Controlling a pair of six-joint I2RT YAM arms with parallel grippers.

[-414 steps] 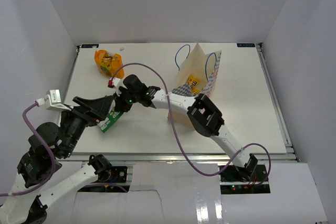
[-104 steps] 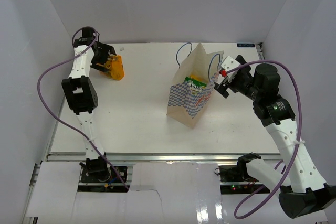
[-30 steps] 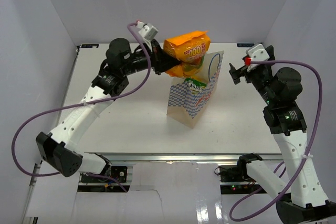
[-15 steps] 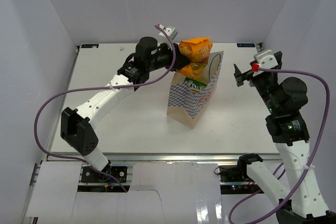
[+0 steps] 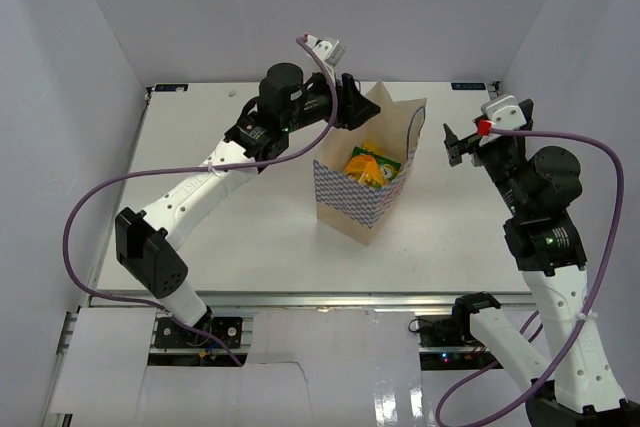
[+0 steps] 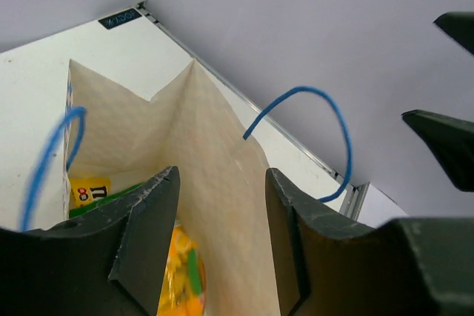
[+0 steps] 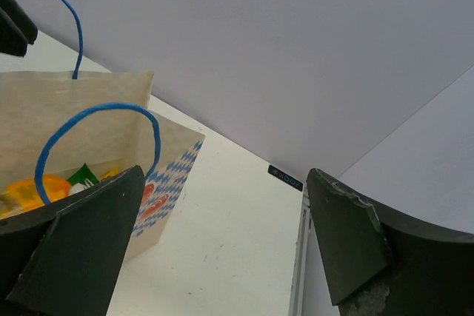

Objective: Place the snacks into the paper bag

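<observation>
The paper bag (image 5: 352, 205) stands upright at the table's middle, tan with a blue-and-white checkered lower part and blue cord handles (image 6: 326, 131). The crinkly orange-yellow snack bag (image 5: 366, 167) lies inside it, over a green packet (image 7: 85, 175) and a yellow pack (image 6: 89, 190). My left gripper (image 5: 350, 107) hovers over the bag's rear rim, open, with nothing between its fingers (image 6: 148, 234). In the left wrist view the left gripper (image 6: 222, 174) points nearly level across the top of the paper bag (image 6: 207, 123), with the orange snack bag (image 6: 181, 279) low inside it. My right gripper (image 5: 455, 142) hangs open to the right of the bag, apart from it.
White enclosure walls stand close behind and to both sides of the table (image 5: 220, 217). A metal rail (image 7: 300, 257) runs along the table's right edge. The left arm's purple cable (image 5: 90, 217) loops over the left part of the table.
The left jaws have opened and the orange snack bag has dropped from above the rim into the paper bag. The right gripper has moved up and to the right.
</observation>
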